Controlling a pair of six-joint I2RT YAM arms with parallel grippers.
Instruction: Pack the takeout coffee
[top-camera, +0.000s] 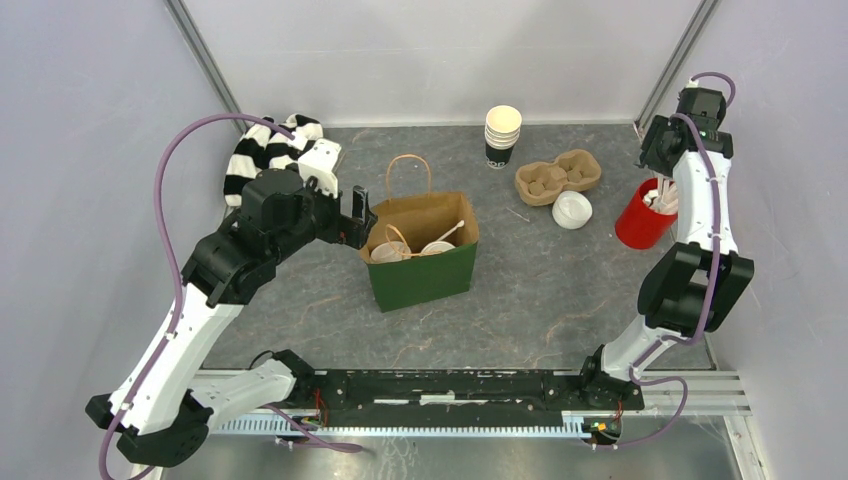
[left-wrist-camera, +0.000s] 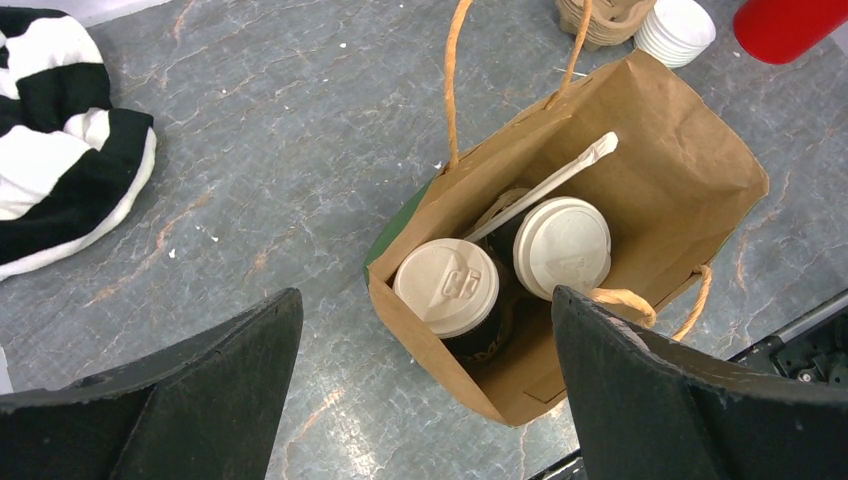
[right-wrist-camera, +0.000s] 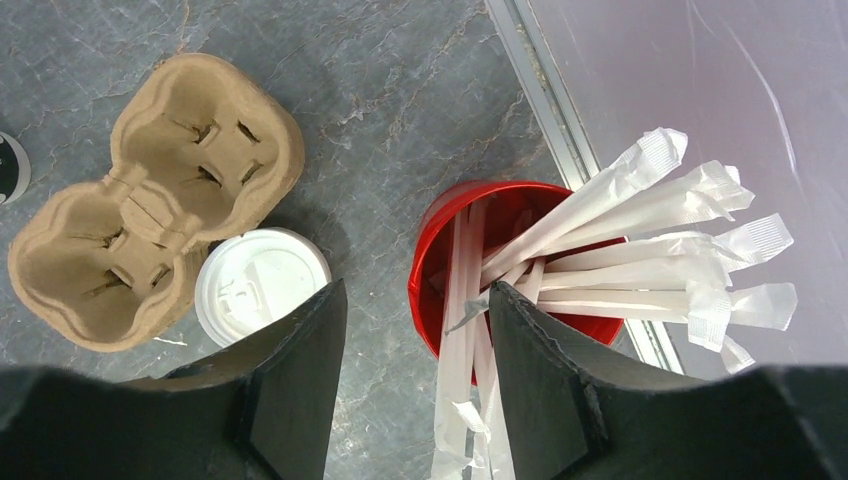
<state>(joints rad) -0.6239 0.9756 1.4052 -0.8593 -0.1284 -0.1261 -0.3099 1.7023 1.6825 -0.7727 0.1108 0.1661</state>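
The paper bag (top-camera: 420, 282) stands open near the middle of the table. It looks thin and floppy to me, so I would lift it by its rope handles (left-wrist-camera: 455, 90), not by a wall. Both coffee cups (left-wrist-camera: 447, 288) sit upright inside it, side by side a small gap apart, with a wrapped stirrer (left-wrist-camera: 560, 178) leaning over them. I judge them light and easily crushed. Their lids (left-wrist-camera: 563, 247) look slick and could pop off, so any hold belongs around the body below the rim. My left gripper (left-wrist-camera: 422, 300) hovers beside the bag, fingers spread wide and holding nothing. My right gripper (right-wrist-camera: 415, 290) hangs over the red cup (right-wrist-camera: 470, 192), fingers apart astride its rim and a few stirrers (right-wrist-camera: 620, 190).
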